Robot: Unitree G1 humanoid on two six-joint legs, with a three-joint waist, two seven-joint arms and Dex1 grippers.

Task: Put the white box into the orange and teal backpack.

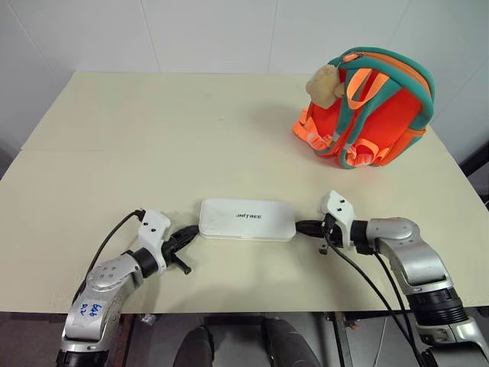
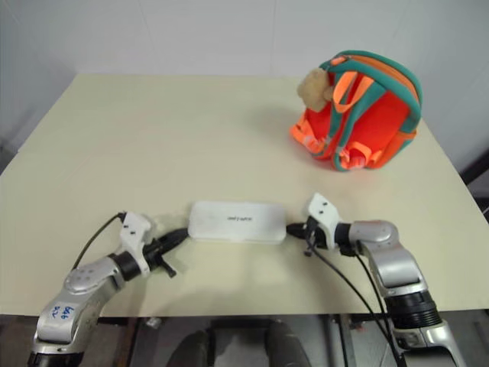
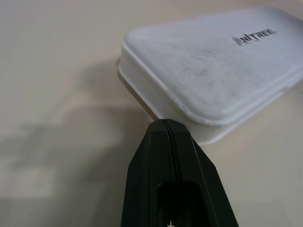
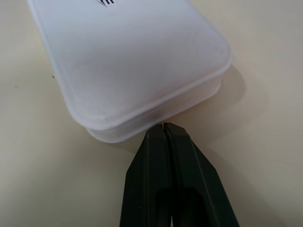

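The flat white rounded-rectangle plastic box [image 1: 247,219] lies near the middle of the cream tabletop's [image 1: 153,138] near edge. The left hand [image 1: 186,235] and right hand [image 1: 304,227], each with fingers pressed together and holding nothing, point at its opposite short ends. The small bright-orange backpack with teal trim [image 1: 367,107] stands near the far right corner.

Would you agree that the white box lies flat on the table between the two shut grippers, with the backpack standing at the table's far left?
Not quite: the orange and teal backpack stands at the table's far right, as the left eye view shows. The rest holds: the white box lies flat between the shut left gripper and the shut right gripper.
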